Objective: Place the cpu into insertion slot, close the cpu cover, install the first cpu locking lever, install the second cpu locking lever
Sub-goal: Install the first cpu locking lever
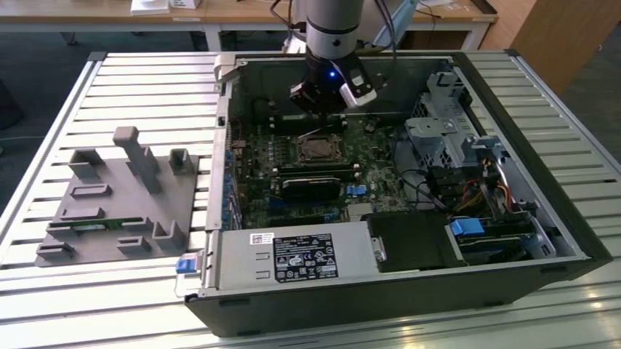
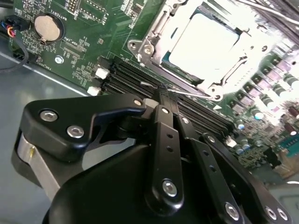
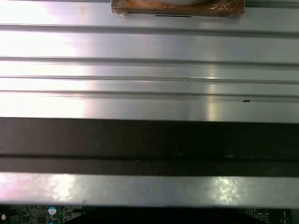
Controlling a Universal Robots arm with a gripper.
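The cpu (image 2: pixel 205 42) lies flat in the insertion slot (image 1: pixel 315 150) on the green board, its silver top bright. The cpu cover (image 2: pixel 152 32) is down around it, a metal frame with the chip showing through its window. A thin wire locking lever (image 2: pixel 191 92) runs along the socket's edge beside the memory slots. My gripper (image 2: pixel 161 89) has its black fingers together, and their tip rests at this lever. In the exterior view the gripper (image 1: pixel 325 109) hangs inside the case, just behind the socket.
The open computer case (image 1: pixel 524 182) lies on a slatted metal table (image 3: pixel 149 46). Long black memory slots (image 2: pixel 135 77), a coin battery (image 2: pixel 48 27), a black card (image 1: pixel 310 190), the power supply (image 1: pixel 291 258) and drive bays (image 1: pixel 451 138) surround the socket. A grey parts fixture (image 1: pixel 116 196) sits at the exterior view's left.
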